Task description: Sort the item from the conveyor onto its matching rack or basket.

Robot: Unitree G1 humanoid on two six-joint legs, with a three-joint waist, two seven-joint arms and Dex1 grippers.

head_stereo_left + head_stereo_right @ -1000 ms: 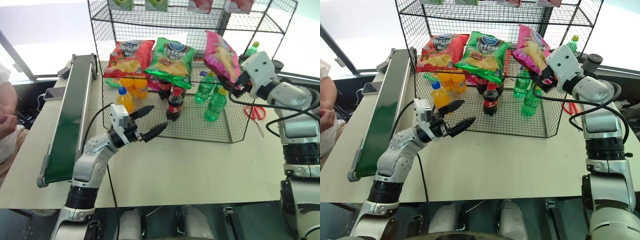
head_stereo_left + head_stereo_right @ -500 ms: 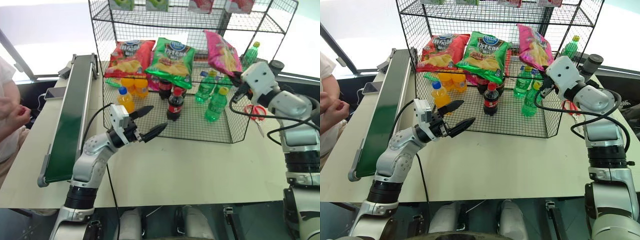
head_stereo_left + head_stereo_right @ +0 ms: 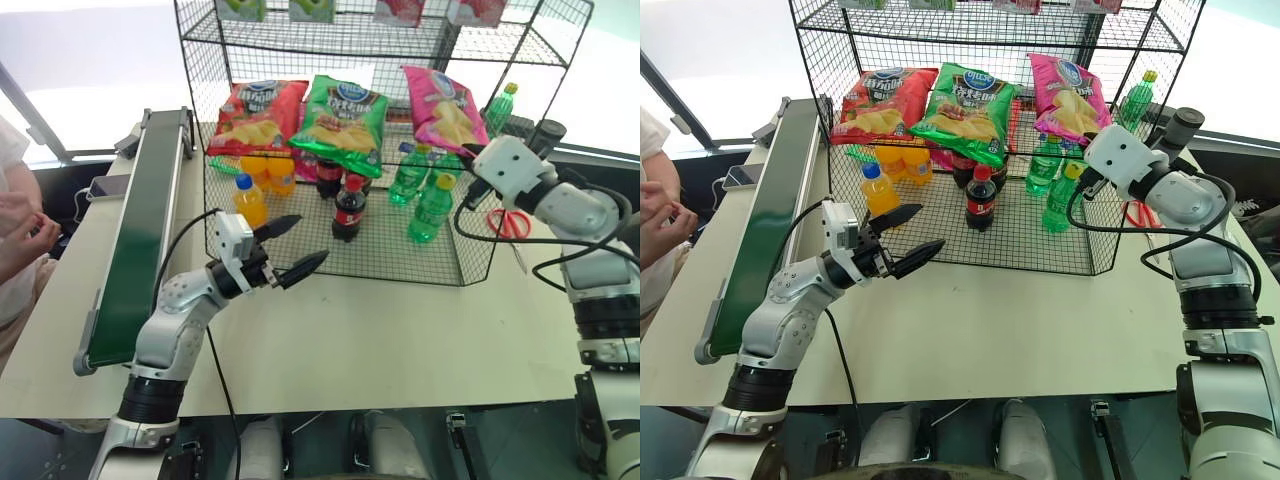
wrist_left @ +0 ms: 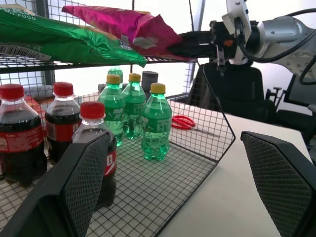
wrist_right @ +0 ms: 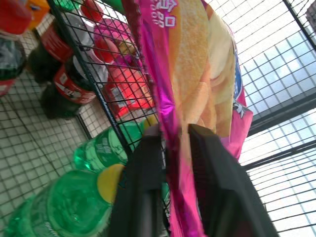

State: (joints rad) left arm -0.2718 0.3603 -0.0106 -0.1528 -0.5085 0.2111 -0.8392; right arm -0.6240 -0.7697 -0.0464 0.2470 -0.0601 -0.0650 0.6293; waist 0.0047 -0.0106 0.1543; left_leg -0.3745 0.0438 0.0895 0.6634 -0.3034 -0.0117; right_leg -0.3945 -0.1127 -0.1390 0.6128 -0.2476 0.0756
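The top tier of the tall black wire-grid shelving unit [image 3: 215,45] is cut off by the picture's upper edge, so the small green and red packets [image 3: 305,8] hanging there show only their bottoms. A person's hand [image 3: 18,225] and pale sleeve run off the left edge. The shiny magenta-pink crisp bag [image 5: 197,94] runs past the right wrist view's edges, and its lower edge runs down between the black fingers [image 5: 143,197], so it is clearly gripped.
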